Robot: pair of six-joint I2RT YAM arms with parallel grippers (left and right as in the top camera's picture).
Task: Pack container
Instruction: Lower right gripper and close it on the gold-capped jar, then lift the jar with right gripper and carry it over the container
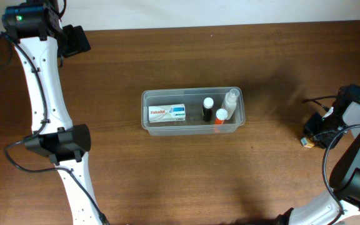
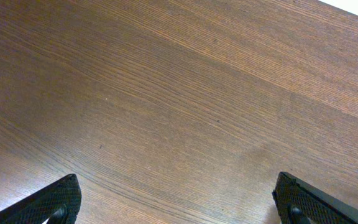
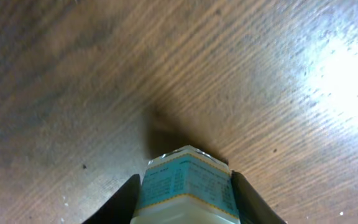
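Overhead view: a clear container [image 1: 192, 111] sits at the centre of a brown wooden counter [image 1: 186, 181]. It holds a Panadol box [image 1: 166, 113] toward its 9 o'clock end. A black bottle [image 1: 207, 109], a clear bottle [image 1: 231, 100] and an orange bottle [image 1: 220, 120] crowd together toward 3 o'clock. The left fingers [image 1: 75, 40] are far off at 10 o'clock. The right fingers [image 1: 311, 130] are at 4 o'clock, well apart from the container. Left wrist view: the left fingers are spread fully wide over bare wood and hold nothing. Right wrist view: the right fingers press against both sides of a small teal-labelled item [image 3: 188, 180]. Whether it rests on the counter or hangs just above cannot be told. The main risk appears to be the carry: if the hold is shallow, the item could twist or slip out on the way across. The only free room looks like the narrow gap between the box and the bottles. An off-line descent could therefore topple the bottles or catch the rim.
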